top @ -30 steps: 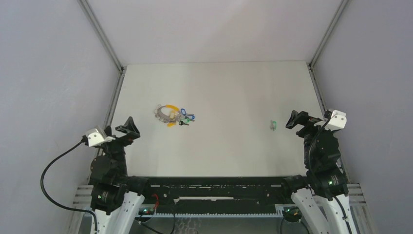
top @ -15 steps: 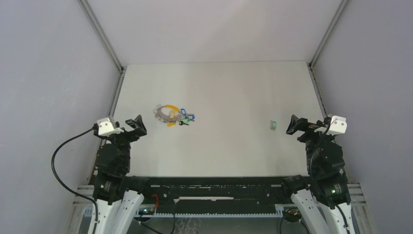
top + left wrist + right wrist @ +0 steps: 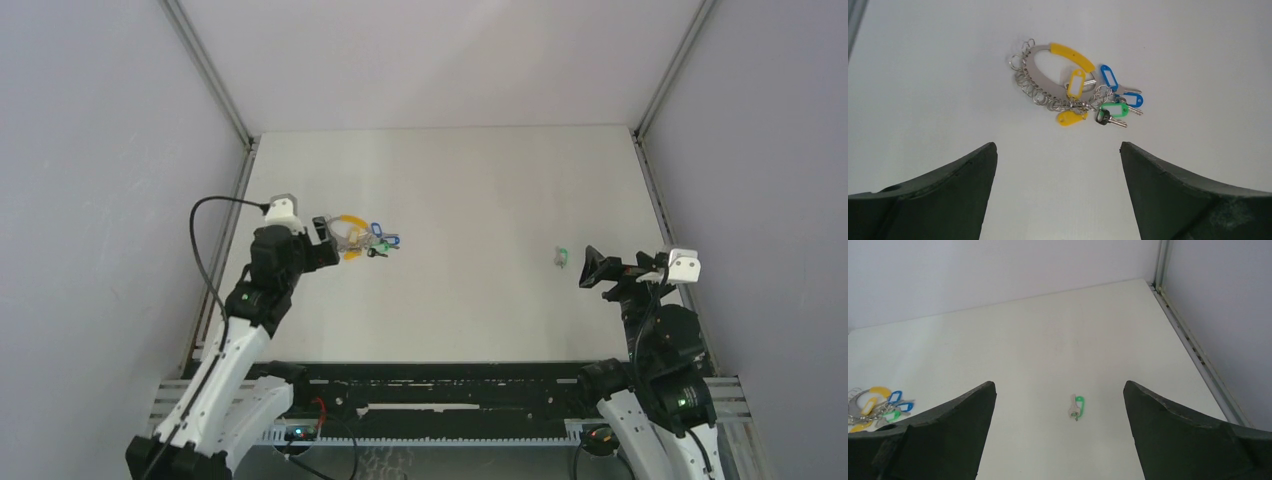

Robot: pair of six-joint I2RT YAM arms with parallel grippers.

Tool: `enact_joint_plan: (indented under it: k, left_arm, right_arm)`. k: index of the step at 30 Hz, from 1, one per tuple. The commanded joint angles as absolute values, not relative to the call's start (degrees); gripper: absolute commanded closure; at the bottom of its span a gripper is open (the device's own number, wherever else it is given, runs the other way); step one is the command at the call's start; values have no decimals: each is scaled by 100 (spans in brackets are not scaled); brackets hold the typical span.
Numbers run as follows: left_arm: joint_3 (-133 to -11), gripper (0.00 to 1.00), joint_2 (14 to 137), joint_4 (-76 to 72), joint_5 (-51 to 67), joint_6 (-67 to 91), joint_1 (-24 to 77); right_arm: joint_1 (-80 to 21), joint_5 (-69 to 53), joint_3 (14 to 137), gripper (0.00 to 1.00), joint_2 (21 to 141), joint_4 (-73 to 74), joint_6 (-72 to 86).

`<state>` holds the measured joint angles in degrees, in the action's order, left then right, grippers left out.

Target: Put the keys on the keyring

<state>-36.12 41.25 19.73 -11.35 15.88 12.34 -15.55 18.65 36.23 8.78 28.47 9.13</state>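
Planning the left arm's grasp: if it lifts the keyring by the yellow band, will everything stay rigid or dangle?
Probably dangle: the keyring looks like a stiff oval, but its small rings and tagged keys hang loosely and would likely swing. Lying flat and thin on the table, it may be hard to pinch.

The left arm (image 3: pixel 250 300) and right arm (image 3: pixel 665 340) are matte black at the joints, with white shells on the lower links. Each wrist carries a small white camera block (image 3: pixel 282 208), and a thin black cable (image 3: pixel 197 250) loops from the left one. A tiny green light (image 3: pixel 680 398) glows on the right base, at five o'clock overhead. The jaws are dark, broad, curved wedges with a grainy surface.
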Motion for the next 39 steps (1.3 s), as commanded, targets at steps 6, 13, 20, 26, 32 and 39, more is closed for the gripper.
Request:
enact_joint_plan:
  k: [6, 13, 20, 26, 32, 39]
  left_arm:
    - [-4270, 8, 5995, 1073, -882, 2223, 1199]
    - [-4794, 14, 7328, 795, -698, 2239, 1169]
    - [-5399, 29, 8571, 822, -363, 2251, 1132]
    - [-5757, 54, 9362, 897, -277, 2456, 1118]
    - [-5931, 62, 9823, 1160, -164, 2645, 1124]
    - [-5746, 67, 9788, 1111, 263, 2590, 1282]
  right_arm:
    - [-1891, 1705, 3493, 2, 669, 2515, 800]
    - [-2037, 1748, 3404, 4, 524, 2474, 765]
    - [-2083, 1740, 3346, 5, 418, 2385, 739]
    - [-2176, 1740, 3310, 5, 412, 2343, 711]
    - [-2189, 1767, 3288, 5, 404, 2329, 685]
    - [-2192, 1760, 3279, 5, 370, 2309, 686]
